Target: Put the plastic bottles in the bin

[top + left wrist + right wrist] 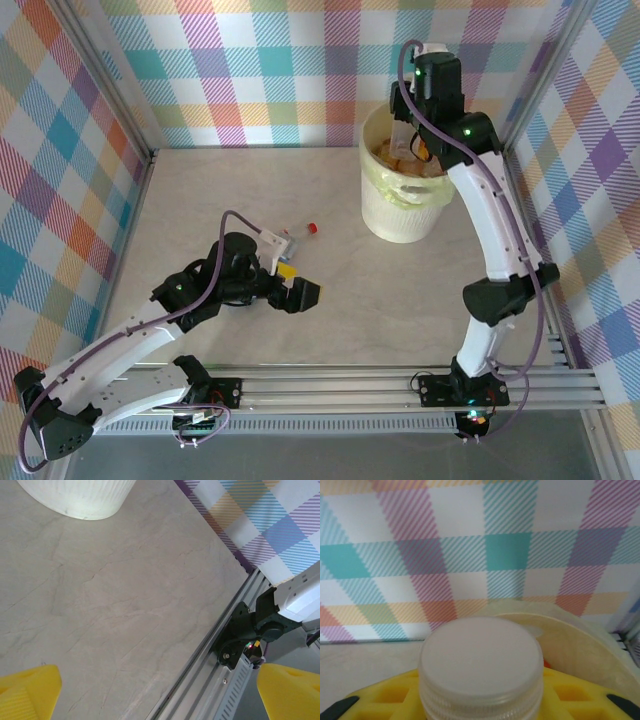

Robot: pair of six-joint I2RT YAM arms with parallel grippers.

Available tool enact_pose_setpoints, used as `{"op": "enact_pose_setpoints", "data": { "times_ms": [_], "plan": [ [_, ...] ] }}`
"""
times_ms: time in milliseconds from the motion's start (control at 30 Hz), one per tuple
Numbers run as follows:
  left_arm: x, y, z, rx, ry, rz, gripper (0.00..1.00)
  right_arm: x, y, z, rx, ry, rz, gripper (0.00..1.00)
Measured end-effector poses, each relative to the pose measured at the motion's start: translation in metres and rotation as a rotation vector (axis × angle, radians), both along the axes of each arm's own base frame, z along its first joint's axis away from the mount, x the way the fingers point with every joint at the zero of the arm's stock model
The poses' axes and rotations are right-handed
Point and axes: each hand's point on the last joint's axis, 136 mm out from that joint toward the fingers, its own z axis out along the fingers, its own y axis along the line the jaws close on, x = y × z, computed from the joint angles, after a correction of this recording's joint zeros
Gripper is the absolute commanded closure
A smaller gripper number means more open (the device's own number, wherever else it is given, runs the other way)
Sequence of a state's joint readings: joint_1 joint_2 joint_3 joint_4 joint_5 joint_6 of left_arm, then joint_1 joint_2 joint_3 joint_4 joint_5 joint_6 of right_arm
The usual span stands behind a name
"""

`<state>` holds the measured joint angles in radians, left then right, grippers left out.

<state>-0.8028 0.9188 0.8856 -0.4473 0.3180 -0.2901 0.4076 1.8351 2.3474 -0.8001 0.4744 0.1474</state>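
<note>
Right wrist view shows a white-capped bottle (481, 662) clenched in the right fingers (390, 700), poised over the bin (400, 212), likely to drop straight in. Left fingers (27, 692) hang spread and empty above the worktop (200, 200), near a red-capped bottle (299, 233) lying there.

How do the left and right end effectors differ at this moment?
The left end effector is wide open and empty; the right end effector is shut on a white-capped bottle. The left hangs over the table; the right is raised at the bin. Both have yellow fingers.
</note>
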Motion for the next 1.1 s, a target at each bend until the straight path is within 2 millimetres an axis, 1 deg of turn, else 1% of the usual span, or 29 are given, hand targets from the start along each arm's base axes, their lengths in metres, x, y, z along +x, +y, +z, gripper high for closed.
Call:
{"op": "enact_pose_setpoints", "data": {
  "times_ms": [133, 367, 467, 567, 633, 700, 800, 933, 1000, 1033, 1100],
  "plan": [
    [0.003, 0.003, -0.001, 0.009, -0.008, 0.019, 0.0, 0.017, -0.013, -0.019, -0.012, 0.054, -0.027, 0.55],
    [0.005, 0.009, -0.008, 0.049, -0.004, 0.049, 0.0, 0.032, -0.023, -0.068, -0.019, 0.199, -0.024, 0.54],
    [0.005, 0.013, -0.013, 0.075, -0.001, 0.058, 0.0, 0.034, -0.021, -0.086, -0.006, 0.255, -0.007, 0.5],
    [0.006, 0.017, -0.018, 0.102, -0.001, 0.071, 0.0, 0.035, -0.019, -0.097, 0.02, 0.292, 0.012, 0.44],
    [0.008, 0.02, -0.022, 0.124, 0.004, 0.088, 0.0, 0.033, -0.016, -0.101, 0.034, 0.313, 0.026, 0.39],
    [0.012, 0.026, -0.029, 0.16, 0.012, 0.126, 0.0, 0.032, -0.016, -0.104, 0.044, 0.329, 0.034, 0.31],
    [0.018, 0.036, -0.037, 0.211, 0.024, 0.184, 0.0, 0.029, -0.014, -0.106, 0.051, 0.344, 0.045, 0.25],
    [0.024, 0.046, -0.041, 0.281, 0.028, 0.238, 0.0, 0.025, -0.013, -0.106, 0.049, 0.357, 0.055, 0.2],
    [0.028, 0.05, -0.042, 0.316, 0.033, 0.257, 0.0, 0.02, -0.013, -0.103, 0.052, 0.357, 0.064, 0.18],
    [0.03, 0.051, -0.043, 0.329, 0.038, 0.265, 0.0, 0.018, -0.013, -0.101, 0.055, 0.356, 0.07, 0.17],
    [0.034, 0.054, -0.046, 0.355, 0.051, 0.28, 0.0, 0.005, -0.012, -0.096, 0.071, 0.357, 0.094, 0.15]
  ]
}}
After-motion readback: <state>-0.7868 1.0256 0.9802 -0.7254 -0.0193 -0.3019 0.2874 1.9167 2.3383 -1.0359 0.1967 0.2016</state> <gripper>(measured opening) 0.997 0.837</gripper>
